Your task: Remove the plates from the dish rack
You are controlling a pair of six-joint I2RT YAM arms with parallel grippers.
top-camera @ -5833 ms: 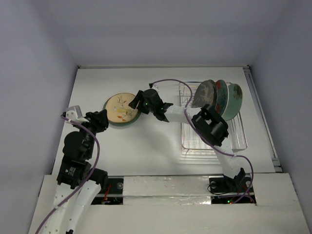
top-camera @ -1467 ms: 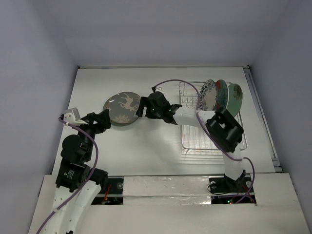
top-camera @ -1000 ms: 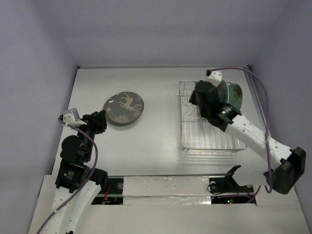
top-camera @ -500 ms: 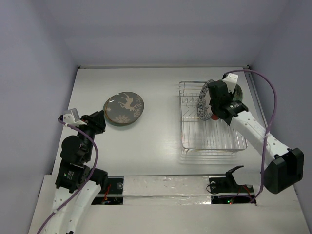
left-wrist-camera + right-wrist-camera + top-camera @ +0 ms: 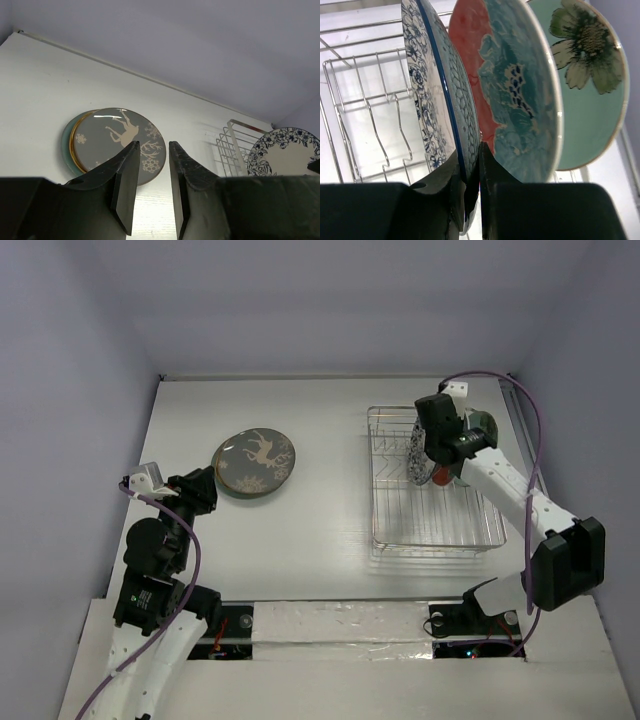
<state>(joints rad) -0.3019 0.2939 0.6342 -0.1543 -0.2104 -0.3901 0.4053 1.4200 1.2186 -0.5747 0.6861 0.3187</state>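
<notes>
While three plates stand on edge at the far end of the dish rack [image 5: 436, 543], a stack of unloaded plates [image 5: 255, 462] lies flat on the table [image 5: 330, 420], well apart to the left. The blue-patterned plate [image 5: 427, 85] is pinched at its rim by the right gripper [image 5: 469, 167]. Judged stiff, glazed, slippery and breakable: grip the rim deep and lift clear of the prongs and the neighbouring red-and-teal plate [image 5: 515, 100]. The left gripper [image 5: 150, 170] hangs near the stack, jaws narrowly parted, empty.
</notes>
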